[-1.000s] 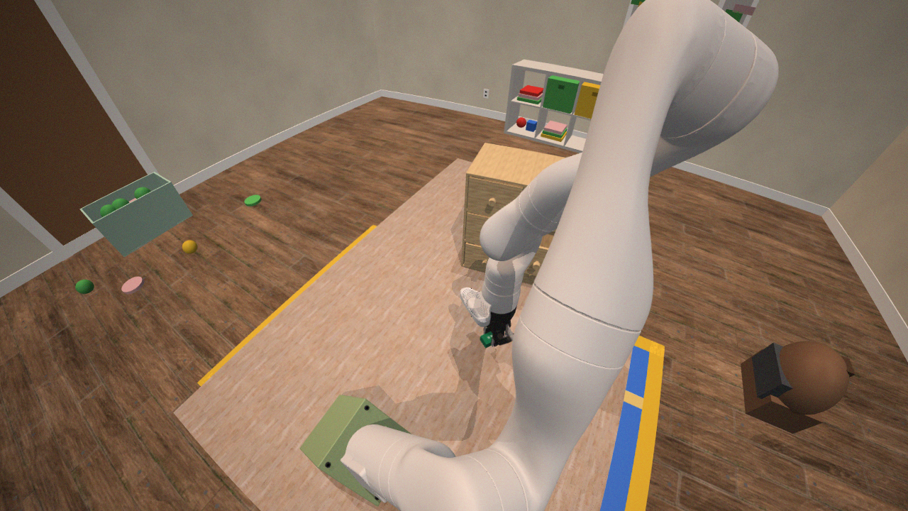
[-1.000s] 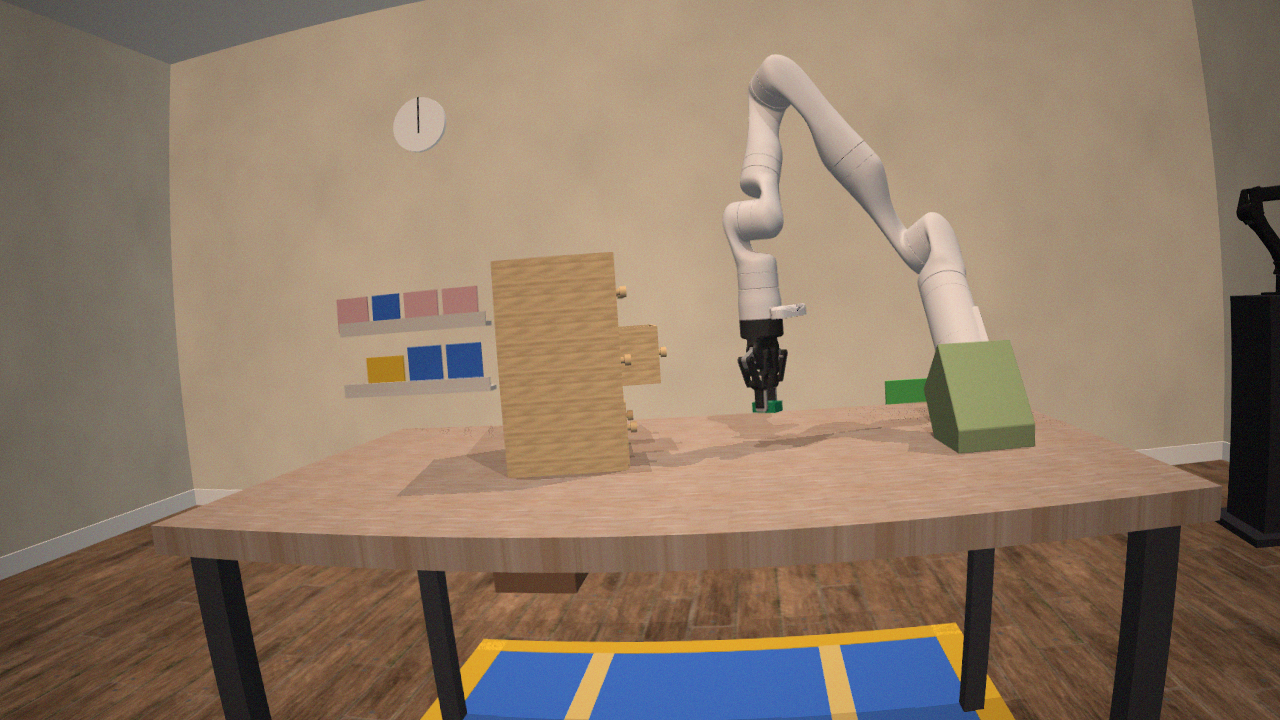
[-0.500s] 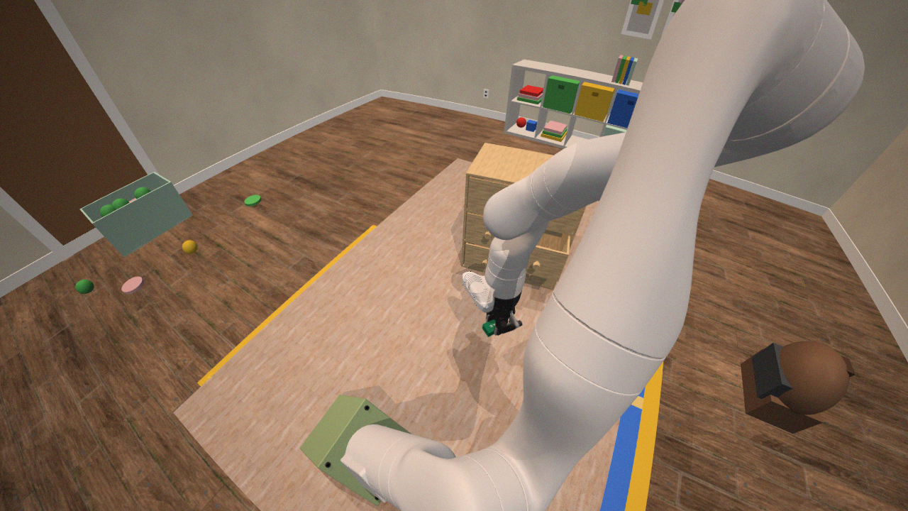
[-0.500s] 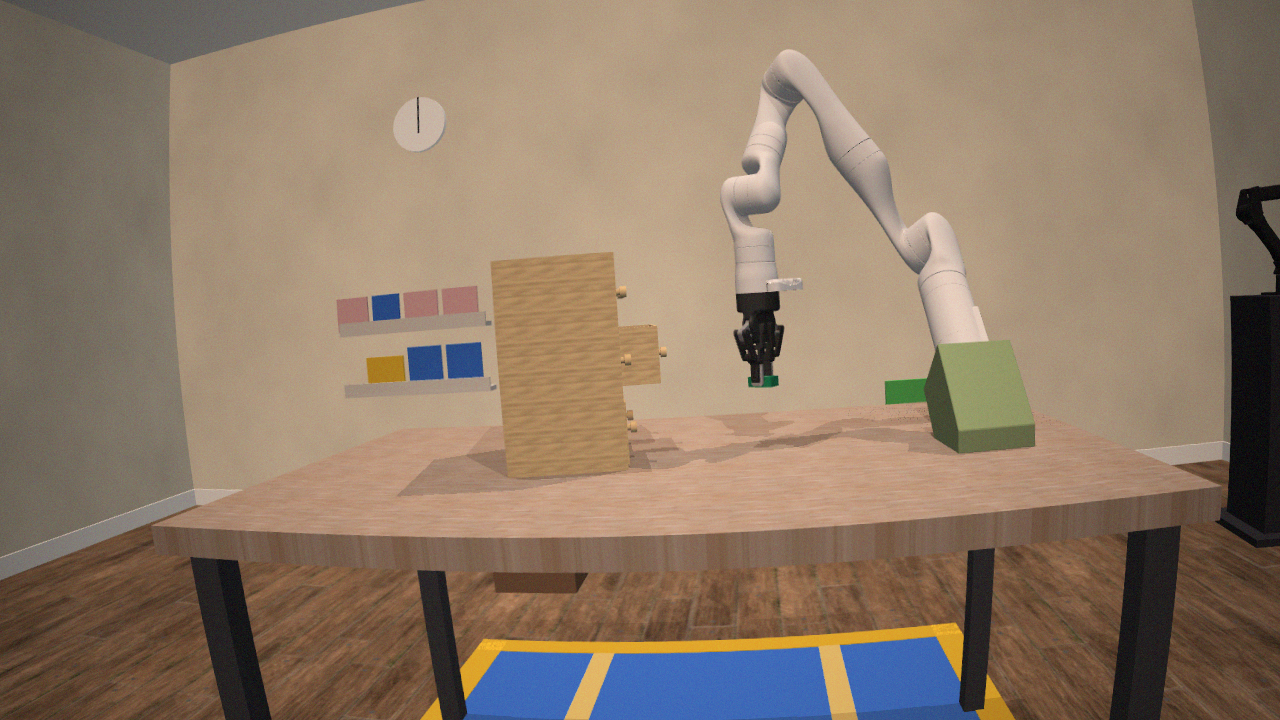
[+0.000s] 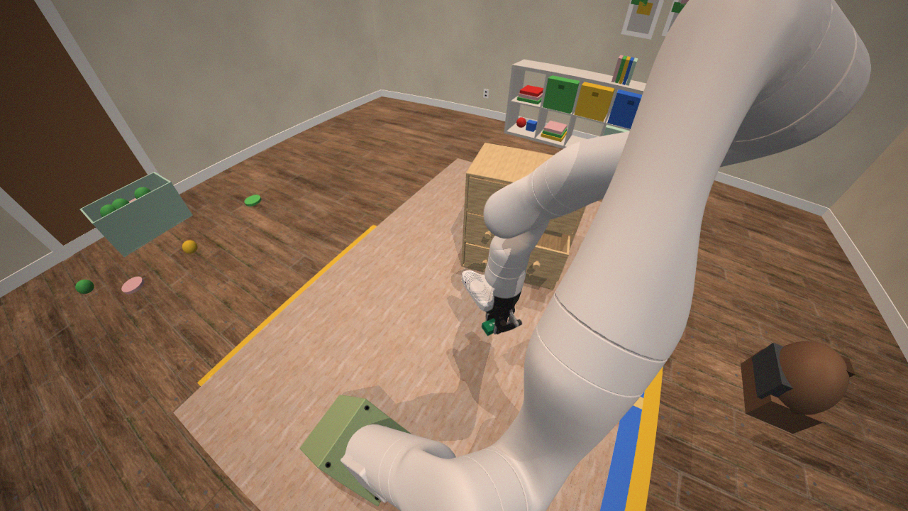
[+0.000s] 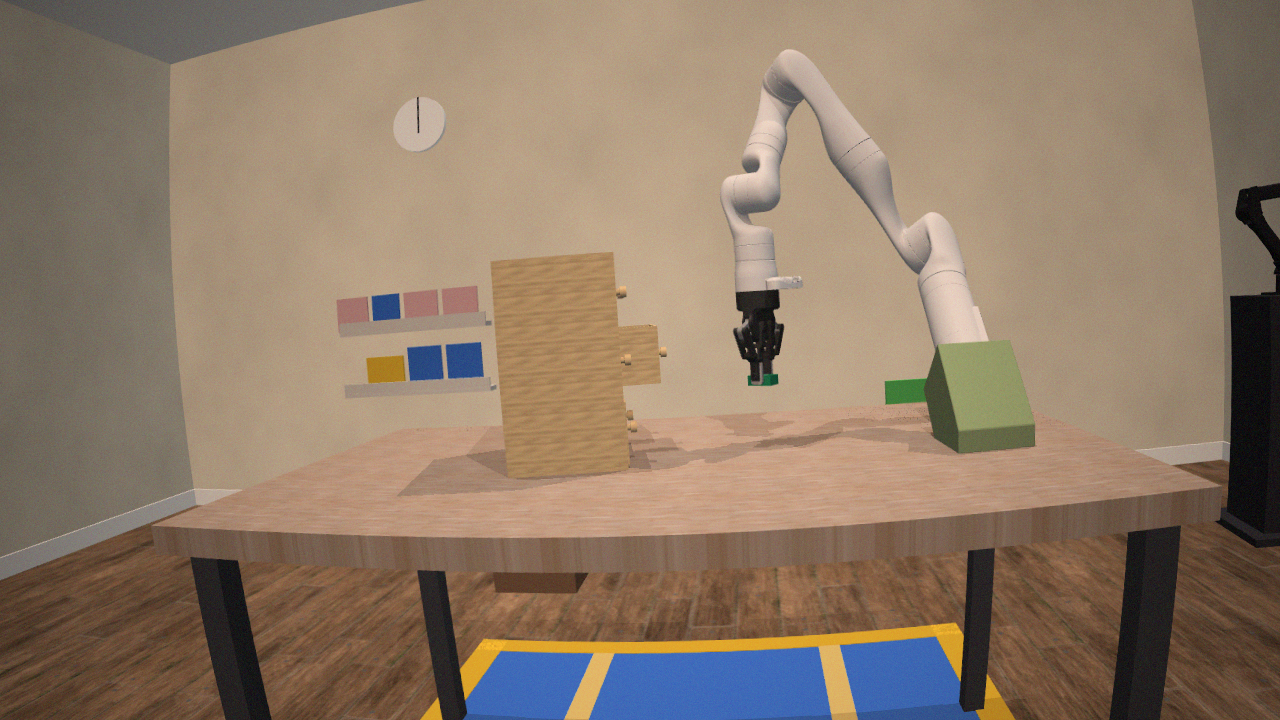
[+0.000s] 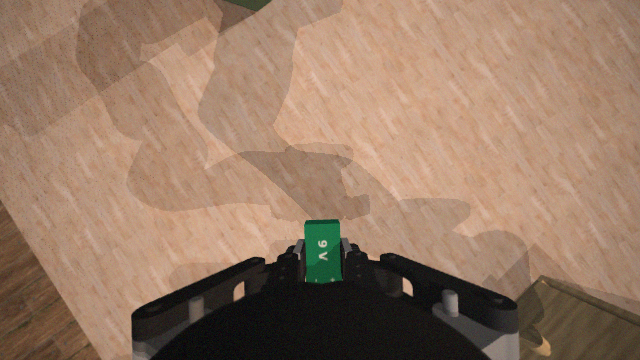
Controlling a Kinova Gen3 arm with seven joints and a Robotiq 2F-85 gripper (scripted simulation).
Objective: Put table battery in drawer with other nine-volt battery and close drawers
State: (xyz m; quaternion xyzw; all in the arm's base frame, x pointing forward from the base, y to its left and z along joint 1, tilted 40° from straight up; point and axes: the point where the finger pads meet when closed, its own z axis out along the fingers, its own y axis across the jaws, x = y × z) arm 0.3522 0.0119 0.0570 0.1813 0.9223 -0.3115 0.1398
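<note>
Evidently the carrying step is in hand: the gripper (image 5: 502, 326) (image 6: 761, 376) (image 7: 323, 250) is partly closed, its fingers pinching the green nine-volt battery (image 5: 488, 326) (image 6: 765, 380) (image 7: 323, 250) by its sides, and it hangs above the surface (image 5: 355, 323) (image 6: 805, 483) (image 7: 450, 125), well apart from the wooden chest (image 5: 508, 162) (image 6: 559, 367) (image 7: 585, 320). One middle-level drawer (image 5: 553, 244) (image 6: 640, 355) juts out from the chest's front; whether the other battery lies inside cannot be told, as the arm hides part of the opening from the top and the exterior view shows only the drawer's side. If that is the right drawer, the next move calls for lifting the held battery above its rim, bringing it over the opening and letting go there, without knocking the drawer's knob or front. Pressing on the loose tray could make it droop or shift the chest. A gentle push should then close the drawer.

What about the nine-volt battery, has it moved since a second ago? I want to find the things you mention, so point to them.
Yes, upward: in the exterior view, the nine-volt battery (image 5: 488, 326) (image 6: 770, 380) (image 7: 322, 235) is now higher above the wooden tabletop (image 5: 355, 304) (image 6: 805, 497) (image 7: 475, 100).
</note>
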